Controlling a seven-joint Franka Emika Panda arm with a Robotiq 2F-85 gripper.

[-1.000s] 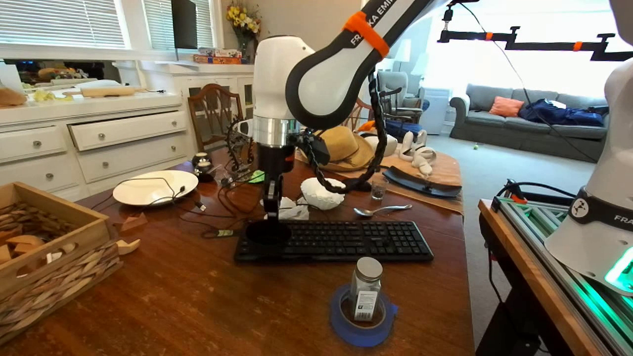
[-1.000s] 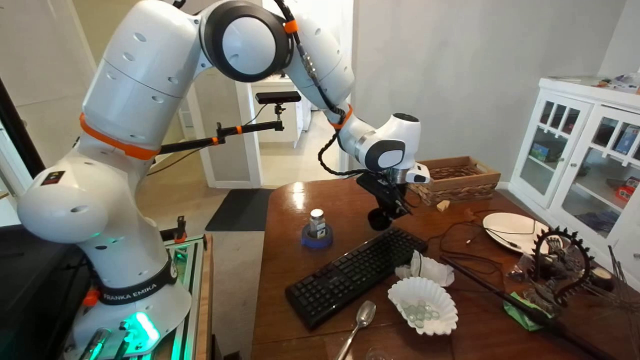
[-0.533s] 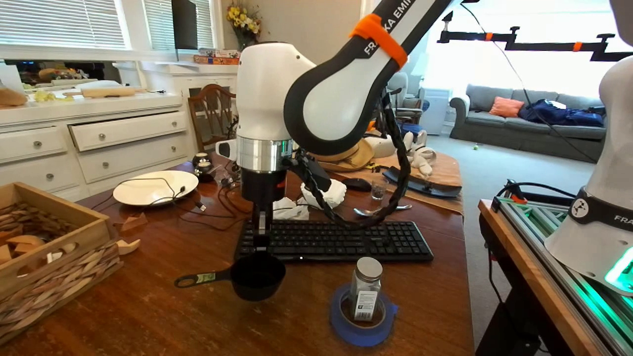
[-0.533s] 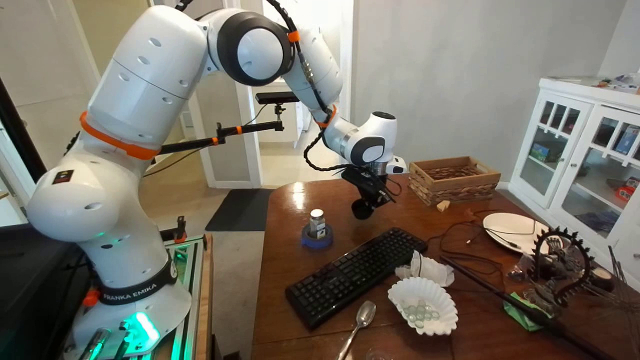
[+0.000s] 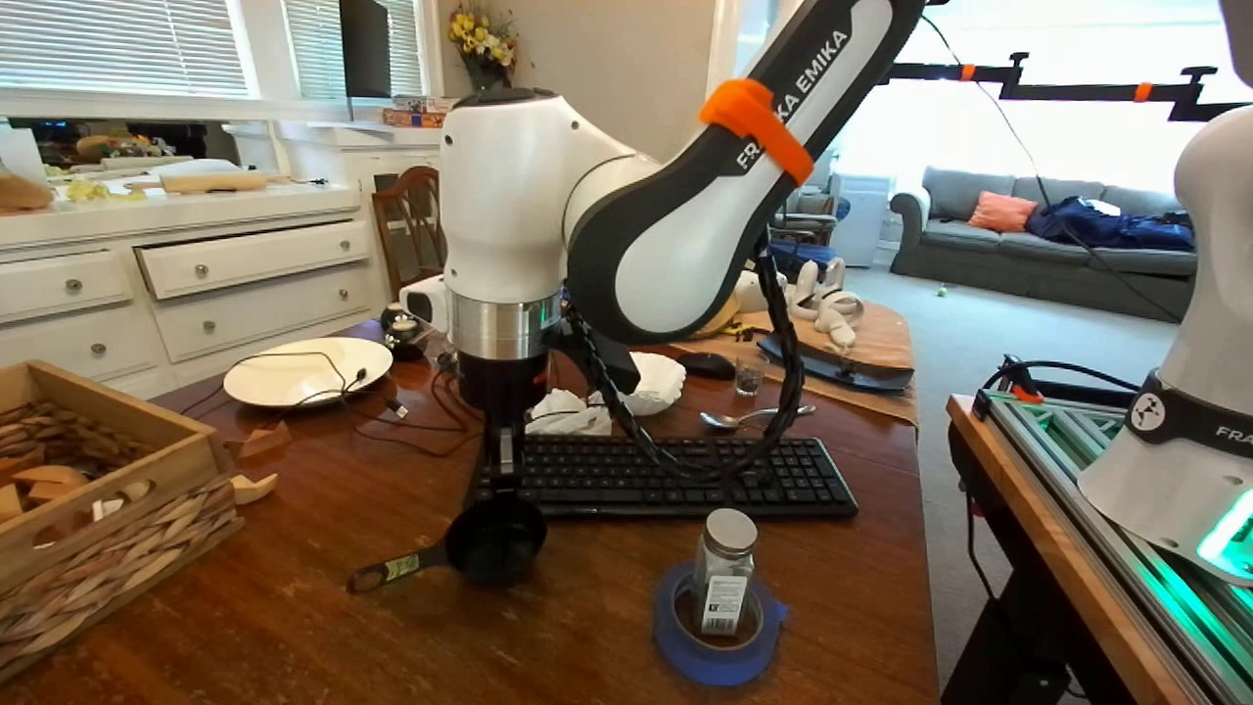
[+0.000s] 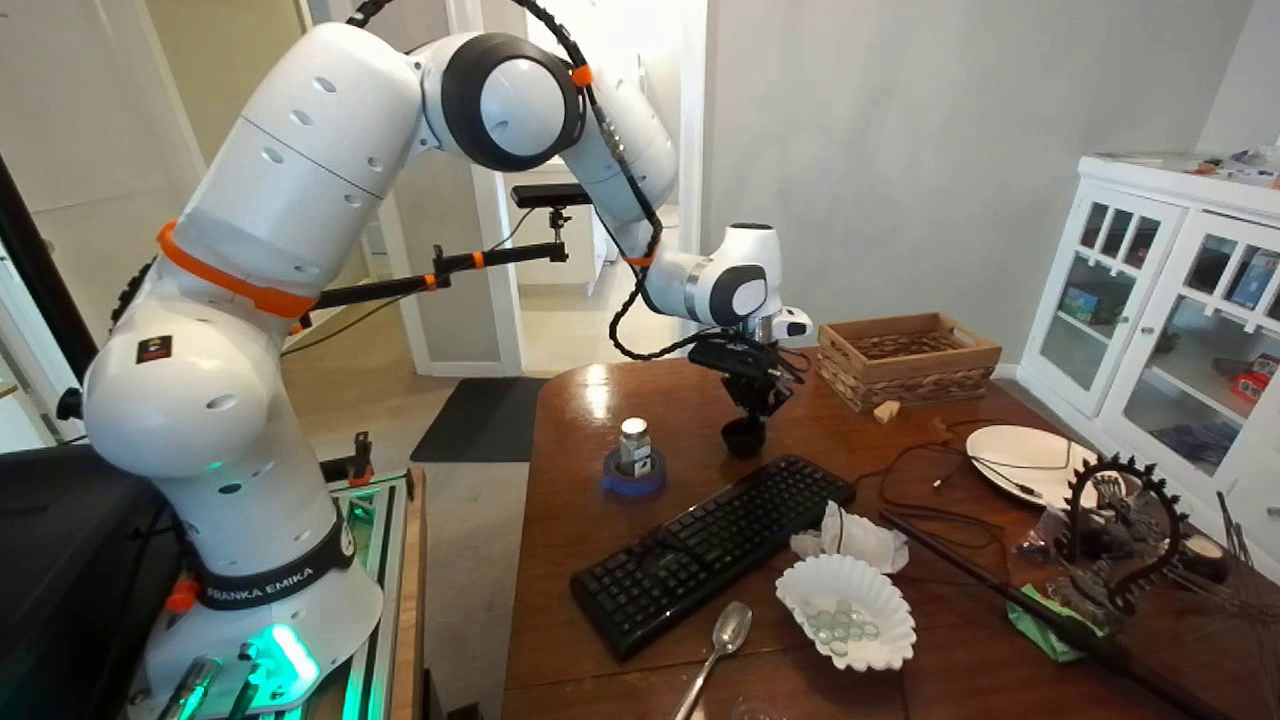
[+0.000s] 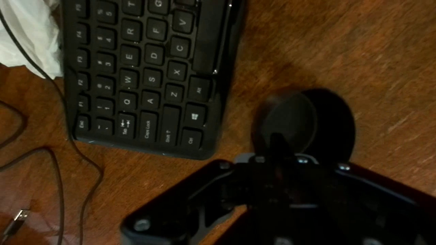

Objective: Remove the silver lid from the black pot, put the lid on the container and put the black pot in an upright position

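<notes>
Blown-out window (image 5: 1106,137), glare on tabletop (image 6: 596,388), dim wrist view, slightly blurred

In the wrist view the keyboard (image 7: 150,76) runs off the top. Just beside it, the gripper (image 7: 281,148) covers part of the black pot (image 7: 303,119), probably its handle (image 5: 404,565) too. Left of the keyboard in an exterior view, the basket (image 5: 147,529) is cut off.

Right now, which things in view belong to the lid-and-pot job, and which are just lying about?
For the job:
black pot, being let go by the tool
jar, likely the container
silver lid, on the jar

Just lying about:
keyboard
white plate
spoon
fluted bowl
blue tape roll
basket
</notes>
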